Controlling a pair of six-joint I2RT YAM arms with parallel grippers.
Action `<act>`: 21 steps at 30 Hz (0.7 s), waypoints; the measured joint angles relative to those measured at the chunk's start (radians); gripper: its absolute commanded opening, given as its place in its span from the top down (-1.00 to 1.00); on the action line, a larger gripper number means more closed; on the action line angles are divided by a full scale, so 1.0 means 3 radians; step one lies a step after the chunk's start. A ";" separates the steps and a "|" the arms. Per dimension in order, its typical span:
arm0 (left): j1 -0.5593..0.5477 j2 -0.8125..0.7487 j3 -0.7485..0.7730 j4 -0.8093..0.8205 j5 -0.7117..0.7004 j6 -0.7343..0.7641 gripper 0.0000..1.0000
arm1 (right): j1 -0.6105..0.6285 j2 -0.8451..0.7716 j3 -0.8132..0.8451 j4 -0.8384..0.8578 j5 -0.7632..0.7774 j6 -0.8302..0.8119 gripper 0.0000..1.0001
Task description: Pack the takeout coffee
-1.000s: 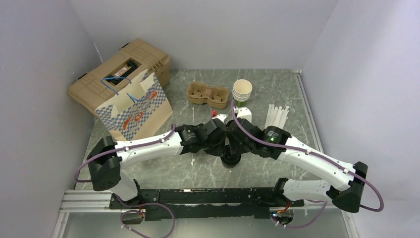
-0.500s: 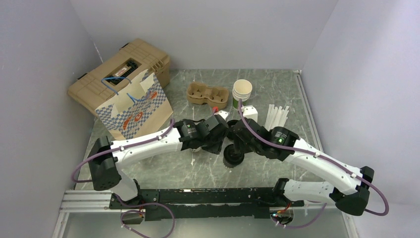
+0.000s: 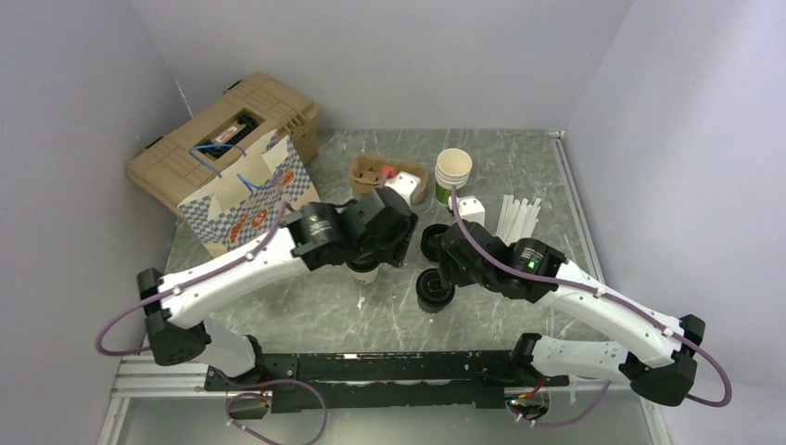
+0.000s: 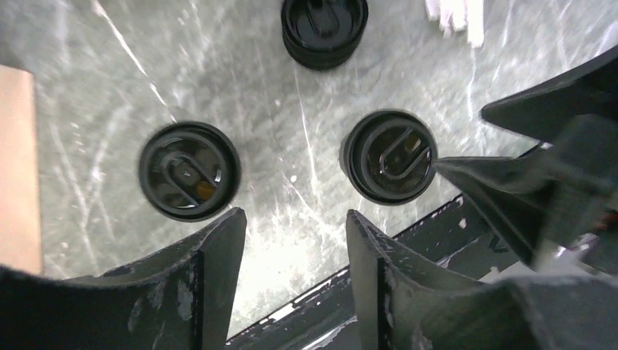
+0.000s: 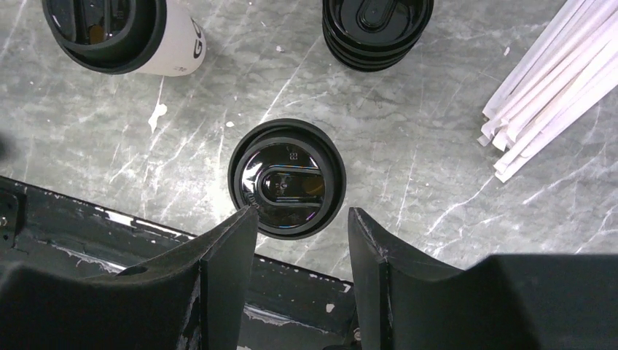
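On the grey marbled tabletop (image 3: 519,176), the right gripper (image 5: 302,215) hangs with its jaws apart directly above a dark paper cup with a round black plastic lid (image 5: 286,177). Its tips are well above the lid and do not clamp it. Nearby the left gripper (image 4: 295,214), jaws also apart and holding nothing, hovers just beside a second black-lidded paper cup (image 4: 189,171), which stands upright near the first.

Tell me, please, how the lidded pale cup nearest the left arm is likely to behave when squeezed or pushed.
The cup has a pale wall that looks like paper, so a hard squeeze would probably dent it. Its glossy black lid seems slippery. It stands upright, so a push near the top might tip it.
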 measured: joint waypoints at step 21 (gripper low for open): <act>0.0668 -0.0486 0.1795 -0.0928 -0.1620 0.1517 -0.71 | 0.0000 0.0008 0.0315 0.0309 -0.0112 -0.0453 -0.21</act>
